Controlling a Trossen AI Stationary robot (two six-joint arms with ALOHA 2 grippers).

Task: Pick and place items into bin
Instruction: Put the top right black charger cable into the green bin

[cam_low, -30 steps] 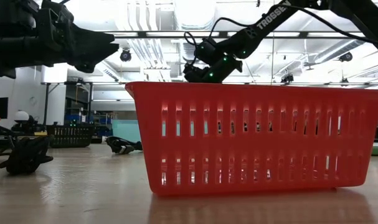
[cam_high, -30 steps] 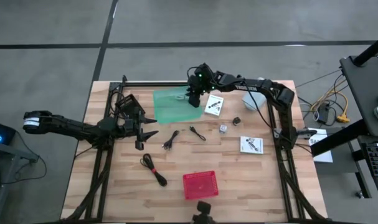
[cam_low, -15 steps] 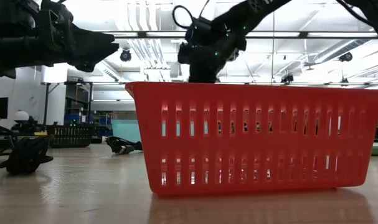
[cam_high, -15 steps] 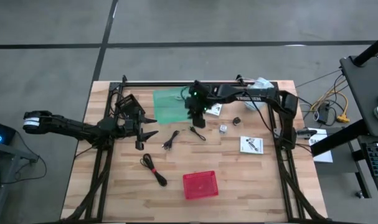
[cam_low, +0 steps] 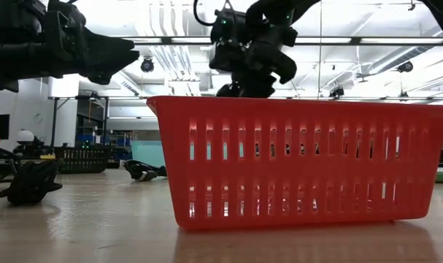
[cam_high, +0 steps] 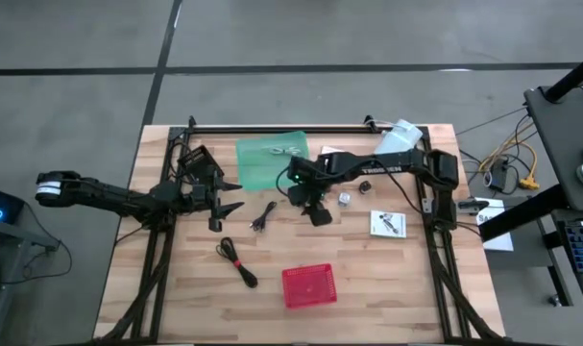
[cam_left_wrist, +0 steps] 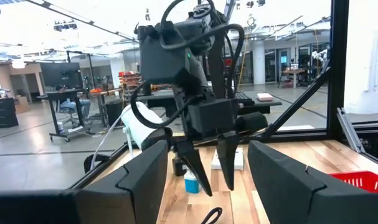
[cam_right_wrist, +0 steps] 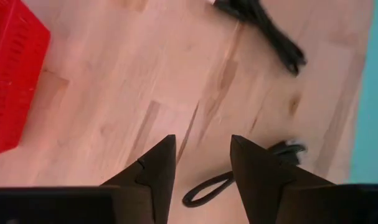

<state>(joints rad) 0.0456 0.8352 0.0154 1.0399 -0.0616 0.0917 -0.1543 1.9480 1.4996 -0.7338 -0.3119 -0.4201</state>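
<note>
My right gripper (cam_high: pixel 317 213) hangs open, pointing down over the wood in the middle of the table, with nothing between its fingers (cam_right_wrist: pixel 202 144). Just under it lies a short black cable (cam_right_wrist: pixel 207 186). A second black cable (cam_high: pixel 262 216) lies to its left, and a third (cam_high: pixel 235 261) lies nearer the front. One white card (cam_high: pixel 387 224) lies to the right, and a small silver part (cam_high: pixel 345 199) and a black part (cam_high: pixel 365 185) lie beside the arm. The red bin (cam_high: pixel 308 285) stands near the front edge. My left gripper (cam_high: pixel 235 195) waits open at the left, above the table.
A green mat (cam_high: pixel 272 161) lies at the far middle with a small pale thing (cam_high: pixel 286 151) on it. Black frame rails (cam_high: pixel 272 128) run round the table. A white cylinder (cam_high: pixel 397 144) stands at the far right corner. Bare wood lies between the cables and the bin.
My right gripper has swung from above the green mat's right edge toward the table's near edge, turning as it went, and now hangs over the short black cable. The left arm has kept still.
</note>
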